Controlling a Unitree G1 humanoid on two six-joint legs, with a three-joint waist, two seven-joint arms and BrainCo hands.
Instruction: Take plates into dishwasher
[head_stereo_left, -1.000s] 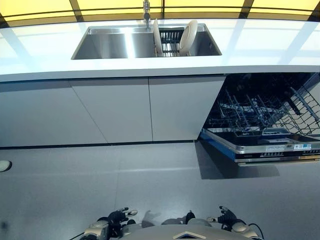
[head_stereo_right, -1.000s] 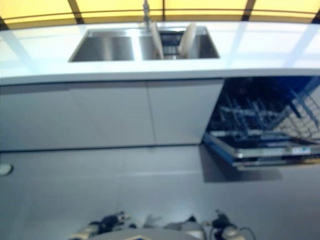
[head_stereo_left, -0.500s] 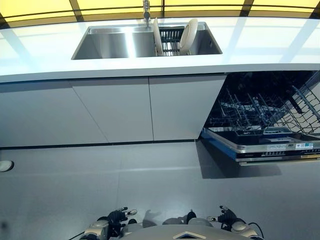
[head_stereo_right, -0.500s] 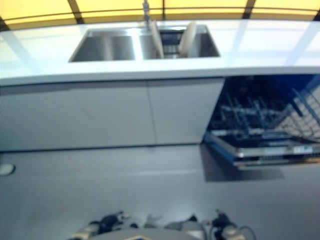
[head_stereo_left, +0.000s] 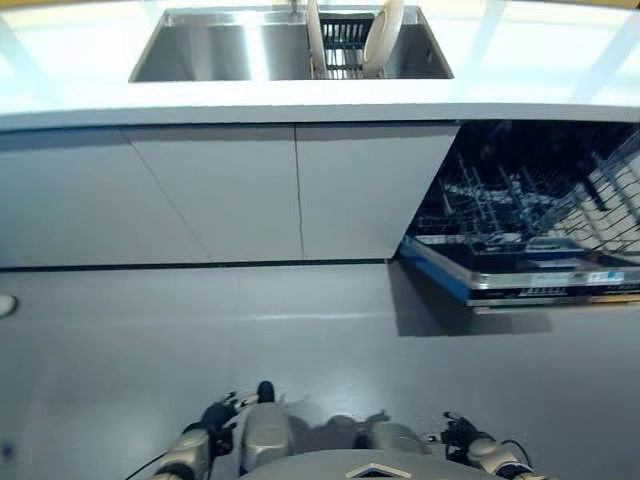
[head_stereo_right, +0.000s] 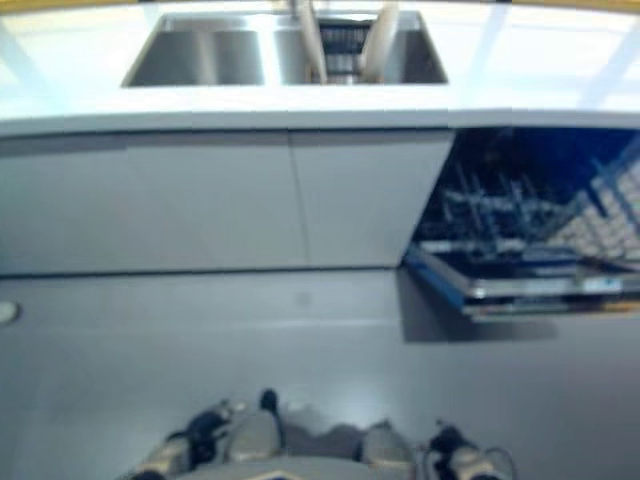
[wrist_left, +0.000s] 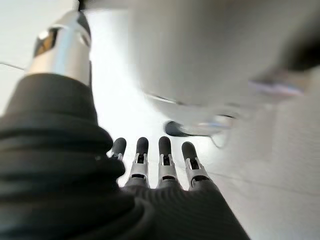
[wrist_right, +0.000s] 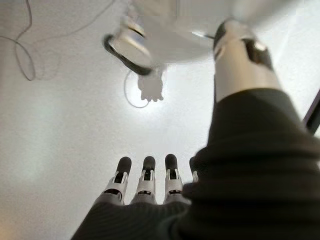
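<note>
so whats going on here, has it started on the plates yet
Not yet. Two plates stand upright in the rack in the sink, untouched. The dishwasher is open to the robot's right, its door down and rack showing. The robot stands back on the floor, facing the cabinets, with its left hand and right hand low at its sides, fingers straight and empty.

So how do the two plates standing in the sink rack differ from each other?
The left plate shows nearly edge-on, as a thin white sliver; the right plate is turned more toward the camera, showing a broad cream oval. The left plate stands at the rack's left end, beside the sink's open basin; the right plate stands at the rack's right end. Both stand on edge in the rack, with no robot hand near them.
</note>
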